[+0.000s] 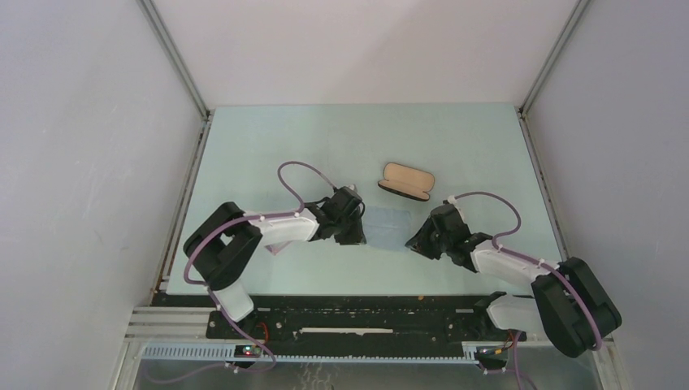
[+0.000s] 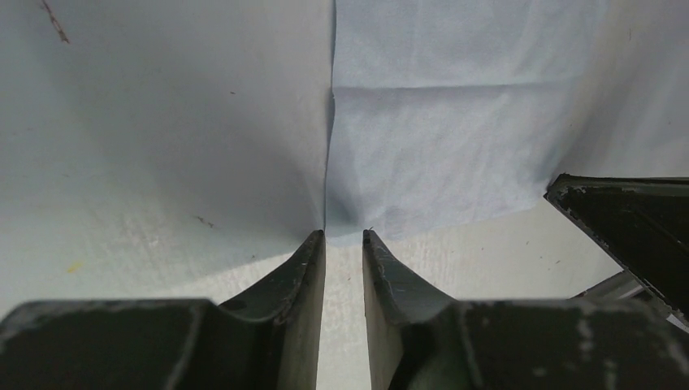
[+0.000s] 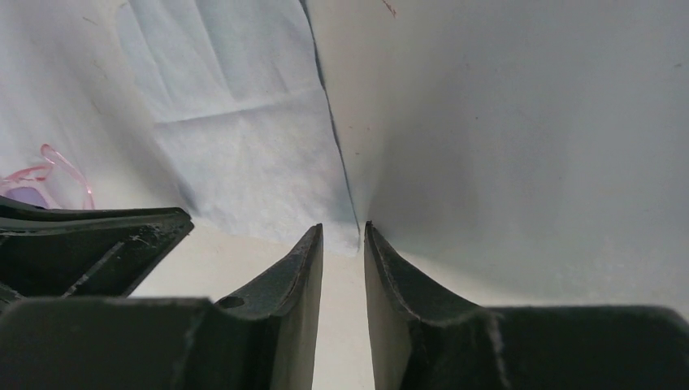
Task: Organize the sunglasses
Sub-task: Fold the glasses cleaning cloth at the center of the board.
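From above, your left claw [image 1: 356, 237] and right claw [image 1: 414, 242] sit low at opposite sides of the light blue cloth [image 1: 388, 219]. The open case [image 1: 405, 181] lies just beyond it.

In the left wrist view, the fingers stand a narrow slit apart and hold nothing, with their tips at a cloth corner.

The right wrist view shows the same empty slit at another corner. The sunglasses [image 3: 36, 183] lie on the table past the left claw.

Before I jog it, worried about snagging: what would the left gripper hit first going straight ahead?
The cloth. The left gripper points at its near corner, with the tips seemingly just short of it, though depth is hard to judge here.
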You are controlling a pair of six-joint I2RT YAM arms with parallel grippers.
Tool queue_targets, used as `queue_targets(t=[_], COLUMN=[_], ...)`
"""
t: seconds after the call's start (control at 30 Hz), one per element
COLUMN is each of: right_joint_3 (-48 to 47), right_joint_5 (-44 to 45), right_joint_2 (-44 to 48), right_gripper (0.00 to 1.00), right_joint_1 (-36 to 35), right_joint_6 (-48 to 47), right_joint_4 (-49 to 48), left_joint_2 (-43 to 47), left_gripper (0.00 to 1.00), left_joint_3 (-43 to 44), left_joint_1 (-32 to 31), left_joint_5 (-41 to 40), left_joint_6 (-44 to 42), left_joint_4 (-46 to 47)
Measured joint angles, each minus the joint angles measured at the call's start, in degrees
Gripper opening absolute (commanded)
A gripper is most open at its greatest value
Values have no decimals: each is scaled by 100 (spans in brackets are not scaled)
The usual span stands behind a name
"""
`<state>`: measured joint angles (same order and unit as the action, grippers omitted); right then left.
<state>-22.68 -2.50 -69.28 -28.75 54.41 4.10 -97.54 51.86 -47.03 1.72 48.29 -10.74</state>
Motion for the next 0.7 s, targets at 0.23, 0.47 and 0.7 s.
queue_targets(t=[0.23,0.47,0.7], right_joint_3=[17,37,131], right_joint_5=[-164,-229,-160], right_joint_2=[-234,-278,-127], right_gripper=[34,33,33], right_joint_1=[103,129,129], right_joint_6=[162,208,254], right_joint_4=[-411,-496,-470], left_joint_2=[-74,-131,-173], left_gripper=[19,9,0], left_joint_3=[42,85,120], left_joint_1=[0,0,0], left_joint_5=[61,105,151], left_joint_6=[37,35,22], left_joint_4=[31,37,37])
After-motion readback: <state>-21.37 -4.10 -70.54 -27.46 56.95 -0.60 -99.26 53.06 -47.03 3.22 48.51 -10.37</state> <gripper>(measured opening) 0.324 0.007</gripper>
